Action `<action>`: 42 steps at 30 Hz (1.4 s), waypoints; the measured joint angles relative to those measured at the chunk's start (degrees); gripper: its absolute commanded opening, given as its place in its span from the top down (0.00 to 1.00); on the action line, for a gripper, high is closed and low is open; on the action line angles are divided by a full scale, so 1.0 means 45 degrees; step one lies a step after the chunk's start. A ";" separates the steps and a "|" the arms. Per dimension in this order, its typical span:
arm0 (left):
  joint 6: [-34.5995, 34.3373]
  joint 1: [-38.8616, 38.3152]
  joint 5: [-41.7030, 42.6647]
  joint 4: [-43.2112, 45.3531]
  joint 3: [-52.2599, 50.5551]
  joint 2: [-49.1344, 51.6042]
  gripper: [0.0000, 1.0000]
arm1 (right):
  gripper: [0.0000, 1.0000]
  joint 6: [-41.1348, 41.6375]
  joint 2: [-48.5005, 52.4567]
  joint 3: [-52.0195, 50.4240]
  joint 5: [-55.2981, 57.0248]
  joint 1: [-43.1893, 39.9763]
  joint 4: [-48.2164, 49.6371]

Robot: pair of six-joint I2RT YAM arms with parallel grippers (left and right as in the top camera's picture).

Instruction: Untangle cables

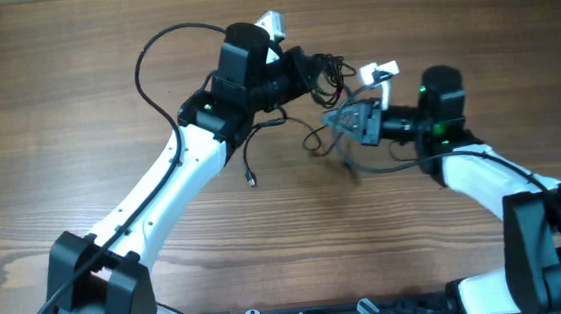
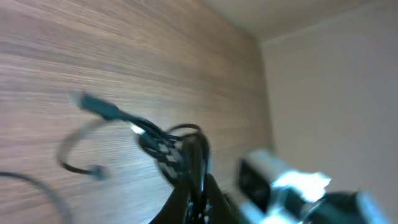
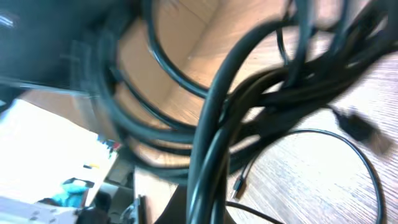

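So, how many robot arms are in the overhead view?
2. The left arm reaches in from bottom left, the right arm from bottom right; both meet at the cables near top centre.

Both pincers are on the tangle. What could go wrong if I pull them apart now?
The left pincer and right pincer both clamp the same knot of cables, close together: pulling may cinch it tighter rather than free a strand. The wrists nearly meet above the table, so they could bump. The right wrist view is all blurred cords, so which strand is gripped is hard to tell.
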 measured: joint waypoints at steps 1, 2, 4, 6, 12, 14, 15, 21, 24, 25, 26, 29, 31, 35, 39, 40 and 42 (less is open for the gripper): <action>0.0908 0.0141 0.0010 -0.0194 0.0000 0.0000 0.96 | 0.96 0.0000 0.0000 0.0000 -0.0510 -0.0427 0.0000; 0.1520 0.0189 0.0010 -0.0253 0.0000 0.0000 0.96 | 0.96 0.0005 0.0000 0.0000 -0.0826 -0.0670 0.0000; 0.3827 0.0209 0.0175 -0.0267 0.0000 0.0005 0.96 | 0.96 0.0005 0.0000 0.0000 -0.1700 -0.1078 0.0000; 0.5425 0.0155 0.0549 -0.0131 0.0000 0.0005 0.96 | 0.95 0.0005 0.0000 0.0000 -0.2419 -0.1107 -0.0010; 0.7184 -0.0865 0.0738 -0.0117 0.0000 0.0005 0.96 | 0.96 0.0432 0.0000 0.0000 -0.2939 -0.1112 -0.0296; 0.7849 -0.1540 0.0738 -0.0301 0.0000 0.0019 0.96 | 0.95 0.0787 0.0000 0.0000 -0.2361 -0.1112 -0.0296; 0.8038 -0.1739 0.0743 -0.0340 0.0000 0.0034 0.96 | 0.94 0.0889 0.0000 0.0000 -0.2142 -0.1112 -0.0301; 0.8544 -0.1870 0.1360 -0.0505 0.0000 0.0121 0.96 | 0.00 0.1200 0.0000 -0.0005 -0.1132 -0.1234 -0.0359; 0.8592 -0.1064 0.1059 -0.1156 0.0034 0.0141 0.96 | 0.00 0.1248 0.0019 -0.0024 -0.1739 -0.1841 -0.0291; 0.8592 -0.0651 0.0996 -0.1214 0.0024 0.0165 0.96 | 0.00 0.1253 0.0019 -0.0024 -0.1977 -0.2118 -0.0291; 0.8592 -0.0219 0.0996 -0.1200 0.0024 0.0175 0.96 | 0.00 0.1258 0.0019 -0.0024 -0.2200 -0.2501 -0.0296; 0.9355 0.0622 0.2045 -0.1195 0.0024 0.0175 0.96 | 0.00 0.1311 0.0019 -0.0024 -0.2550 -0.3706 -0.0291; 1.0239 0.0811 0.3458 -0.1205 0.0024 0.0175 0.96 | 0.00 0.1345 0.0019 -0.0024 -0.2788 -0.4109 -0.0287; 1.1764 0.0821 0.6013 -0.2059 0.0024 0.0175 0.96 | 0.01 -0.0525 0.0019 -0.0024 -0.3633 -0.4109 -0.0102; 1.2638 0.0821 0.7694 -0.2720 0.0024 0.0175 0.96 | 0.00 -0.1865 0.0019 -0.0019 -0.3653 -0.4109 -0.0316; 1.2735 0.0821 0.8014 -0.2667 0.0024 0.0175 0.96 | 0.00 -0.1880 0.0019 -0.0005 -0.3201 -0.4104 -0.0908; 1.2769 0.0928 0.8733 -0.2424 0.0024 0.0175 0.96 | 0.00 -0.1506 0.0019 0.0024 -0.1506 -0.4099 -0.2749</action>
